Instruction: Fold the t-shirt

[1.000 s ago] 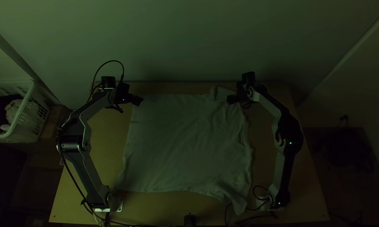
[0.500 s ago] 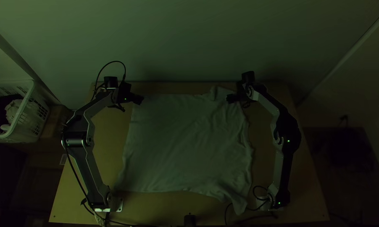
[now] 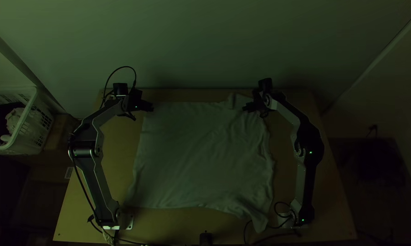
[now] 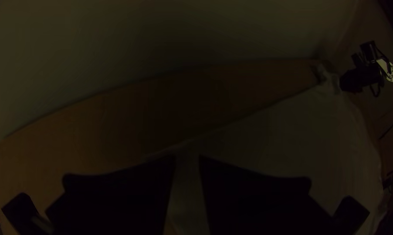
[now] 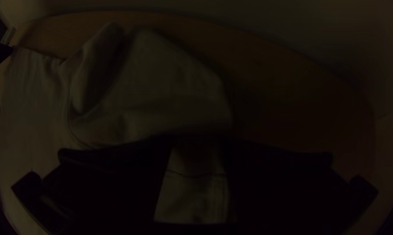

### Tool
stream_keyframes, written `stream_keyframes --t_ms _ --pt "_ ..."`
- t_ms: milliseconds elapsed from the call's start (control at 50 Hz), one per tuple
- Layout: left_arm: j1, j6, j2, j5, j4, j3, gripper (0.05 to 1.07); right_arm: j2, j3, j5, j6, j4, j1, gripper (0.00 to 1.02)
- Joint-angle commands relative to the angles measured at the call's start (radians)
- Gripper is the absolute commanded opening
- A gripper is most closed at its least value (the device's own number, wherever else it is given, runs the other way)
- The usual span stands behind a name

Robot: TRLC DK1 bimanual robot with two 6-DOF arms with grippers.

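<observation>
Wall [image 3: 205,45] is filling the upper part of the top view. Below it, light wooden table [image 3: 164,223] is reaching almost to the bottom edge of the frame. In the middle of the table, pale t-shirt [image 3: 196,155] is lying spread out. Its one corner is pointing to the lower right of the frame, wrinkles are running along its right part, and near the upper right a portion is lying bunched.

The left arm [image 3: 94,182] is rising along the left side of the picture, and the right arm [image 3: 301,182] is rising along the right side. At the left edge of the frame, white basket [image 3: 28,98] is standing and is holding dark and pale cloths [image 3: 13,119].

The left gripper [image 3: 151,108] is staying over the upper left corner of the t-shirt. In the left wrist view its fingers [image 4: 122,196] are standing apart, and cloth is showing in the gap. The right gripper [image 3: 244,109] is staying at the upper right part of the t-shirt, beside the bunched portion. In the right wrist view its fingers [image 5: 279,187] are standing spread, more widely, and cloth with a seam is lying between them. At the bottom edge, small black object [image 3: 206,239] is sitting.
</observation>
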Motion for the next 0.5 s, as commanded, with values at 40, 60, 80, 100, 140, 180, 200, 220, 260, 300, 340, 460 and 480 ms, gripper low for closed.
stream_keyframes --t_ms 40,60,80,100,140,180,200,220,260,300,340,460,480 --pt "0.007 -0.004 0.035 0.014 0.01 0.038 0.08 0.034 0.017 -0.002 -0.009 0.023 0.006 0.11" --pt "0.007 -0.004 0.037 0.014 0.01 0.04 0.08 0.034 0.017 -0.001 -0.009 0.026 0.006 0.08" --pt "0.007 -0.004 0.038 0.014 0.01 0.04 0.08 0.035 0.017 -0.001 -0.011 0.028 0.007 0.05" --pt "0.007 -0.004 0.038 0.014 0.009 0.041 0.08 0.035 0.017 -0.001 -0.012 0.029 0.007 0.03" --pt "0.007 -0.004 0.04 0.014 0.007 0.041 0.08 0.037 0.016 -0.001 -0.012 0.029 0.009 0.03" --pt "0.007 -0.004 0.04 0.014 0.006 0.041 0.08 0.037 0.014 -0.001 -0.012 0.029 0.009 0.02" --pt "0.007 -0.004 0.041 0.014 0.007 0.041 0.08 0.037 0.014 -0.001 -0.012 0.029 0.01 0.02" --pt "0.007 -0.004 0.041 0.013 0.007 0.041 0.08 0.037 0.014 -0.001 -0.012 0.029 0.01 0.02" --pt "0.009 -0.005 0.043 0.014 0.01 0.041 0.08 0.037 0.014 -0.001 -0.012 0.029 0.01 0.02" --pt "0.012 -0.013 0.043 0.014 0.012 0.044 0.08 0.037 0.014 -0.001 -0.012 0.029 0.012 0.02" --pt "0.015 -0.028 0.043 0.014 0.012 0.049 0.08 0.034 0.016 -0.002 -0.012 0.029 0.012 0.02" --pt "0.022 -0.056 0.04 0.014 0.022 0.067 0.08 0.021 0.019 -0.008 -0.012 0.029 0.012 0.02" --pt "0.024 -0.06 0.04 0.014 0.022 0.07 0.08 0.017 0.019 -0.01 -0.012 0.029 0.012 0.02"
